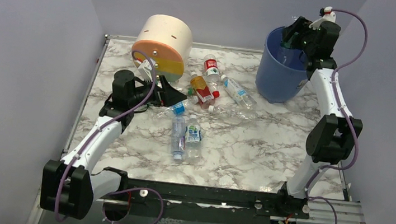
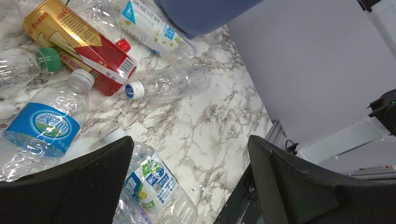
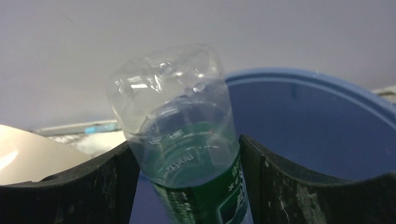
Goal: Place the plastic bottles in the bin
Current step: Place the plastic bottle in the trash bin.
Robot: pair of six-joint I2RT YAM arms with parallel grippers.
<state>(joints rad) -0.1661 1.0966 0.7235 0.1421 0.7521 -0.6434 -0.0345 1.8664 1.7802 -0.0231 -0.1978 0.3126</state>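
Right gripper (image 3: 184, 142): straddles bottle (image 3: 173, 93) over bin (image 3: 322, 126) (grip unclear); open fully, stay clear of rim.
Left gripper (image 2: 189, 144): wide open, empty.

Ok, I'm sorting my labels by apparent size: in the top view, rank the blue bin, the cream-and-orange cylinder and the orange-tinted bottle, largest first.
1. blue bin and cream-and-orange cylinder: too alike in this view to rank.
2. orange-tinted bottle: clearly the smallest.

Blurred, unreadable characters on the white-labelled bottle (image 2: 150, 29) and the green-labelled bottle (image 3: 210, 200); a barcode (image 2: 125, 66) on the red-and-gold bottle (image 2: 70, 39).
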